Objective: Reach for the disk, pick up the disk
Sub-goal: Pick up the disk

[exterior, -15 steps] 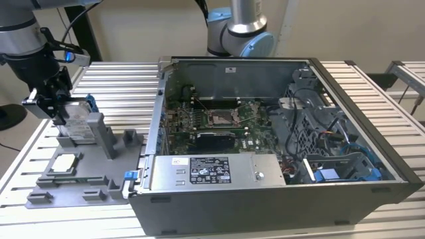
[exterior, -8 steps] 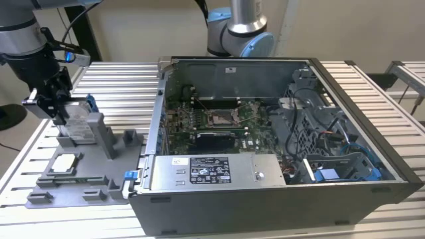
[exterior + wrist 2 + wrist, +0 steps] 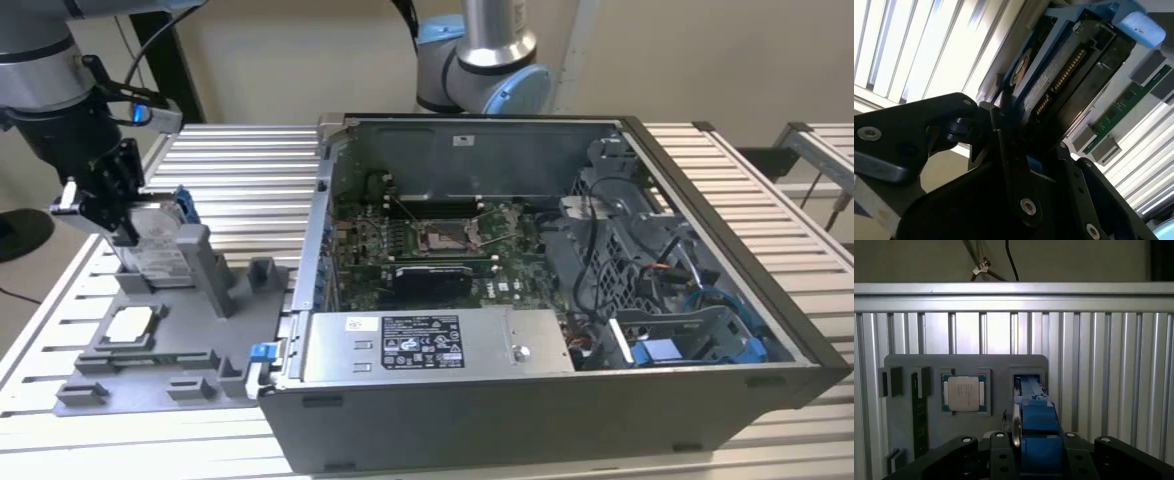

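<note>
Standing upright at tool (image 3: 128, 236), labelled disk (image 3: 163, 252)

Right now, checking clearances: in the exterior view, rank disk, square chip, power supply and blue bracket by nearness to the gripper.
1. disk, upright at the gripper.
2. square chip, on the grey fixture.
3. power supply, in the case.
4. blue bracket, exterior view's right.
</note>
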